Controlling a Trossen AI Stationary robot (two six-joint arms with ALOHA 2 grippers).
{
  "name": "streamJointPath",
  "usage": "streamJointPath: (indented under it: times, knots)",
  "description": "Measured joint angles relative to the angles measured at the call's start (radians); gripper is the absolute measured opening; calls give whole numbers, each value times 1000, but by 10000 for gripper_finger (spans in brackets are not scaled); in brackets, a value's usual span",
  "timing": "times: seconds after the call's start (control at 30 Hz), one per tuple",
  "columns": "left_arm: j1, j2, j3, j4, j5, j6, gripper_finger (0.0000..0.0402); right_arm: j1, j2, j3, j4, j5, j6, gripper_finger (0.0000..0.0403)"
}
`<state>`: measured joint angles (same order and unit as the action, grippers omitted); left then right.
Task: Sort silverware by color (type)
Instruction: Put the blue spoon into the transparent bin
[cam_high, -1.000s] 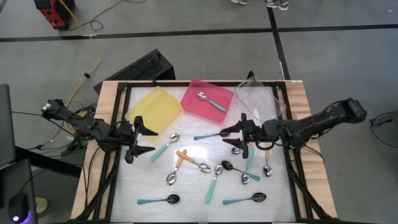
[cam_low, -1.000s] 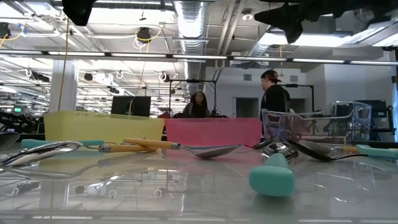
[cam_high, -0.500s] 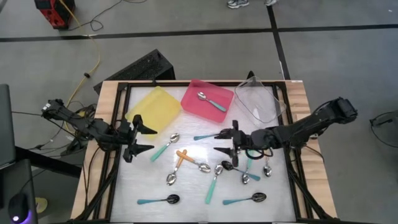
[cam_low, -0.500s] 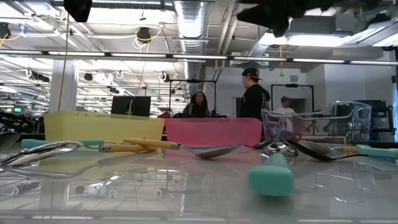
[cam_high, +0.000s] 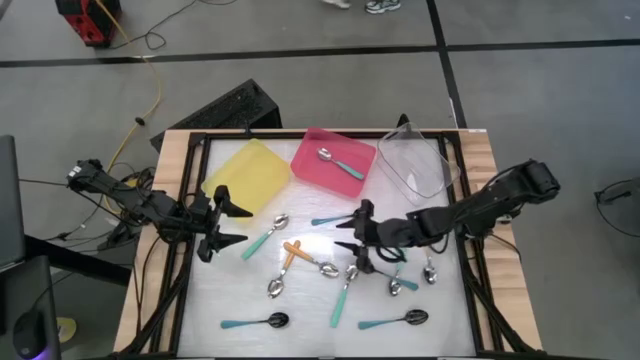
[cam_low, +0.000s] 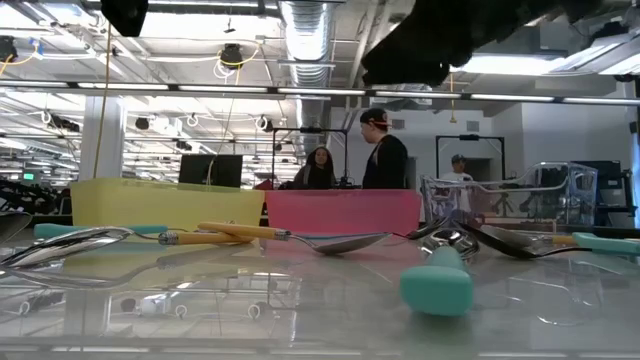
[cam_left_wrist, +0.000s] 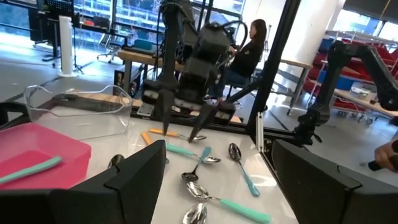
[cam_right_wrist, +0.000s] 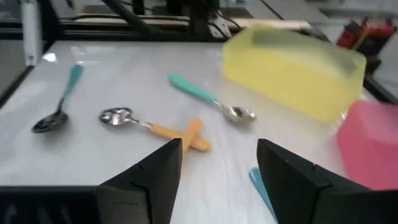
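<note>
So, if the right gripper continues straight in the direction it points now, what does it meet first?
Probably the two crossed orange-handled spoons: the open right gripper points left across the white table at them. Depth is unclear, so it might pass above.

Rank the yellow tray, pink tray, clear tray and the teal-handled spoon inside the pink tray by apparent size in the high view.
1. Yellow plastic tray and pink plastic tray: look alike, not ranked.
2. Clear plastic tray: slightly smaller, though its see-through edges are hard to trace.
3. Teal-handled spoon: smallest.
</note>
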<state>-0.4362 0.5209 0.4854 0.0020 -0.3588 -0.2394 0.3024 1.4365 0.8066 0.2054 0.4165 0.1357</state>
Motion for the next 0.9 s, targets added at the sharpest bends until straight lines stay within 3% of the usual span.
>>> streamJointPath:
  times: [0.13, 0.37, 0.63, 0.9]
  knots:
    - [0, 3, 0, -28, -16, -9, 281, -22, 26, 0, -4, -3, 98, 235]
    - [0, 2, 0, -27, -20, -15, 281, -3, 1, 0, -33, -1, 100, 237]
    - [0, 2, 0, -21, 23, 2, 281, 34, -18, 0, -105, 27, 117, 276]
    - [0, 2, 0, -12, 6, 11, 281, 60, -18, 0, -238, -55, 256, 286]
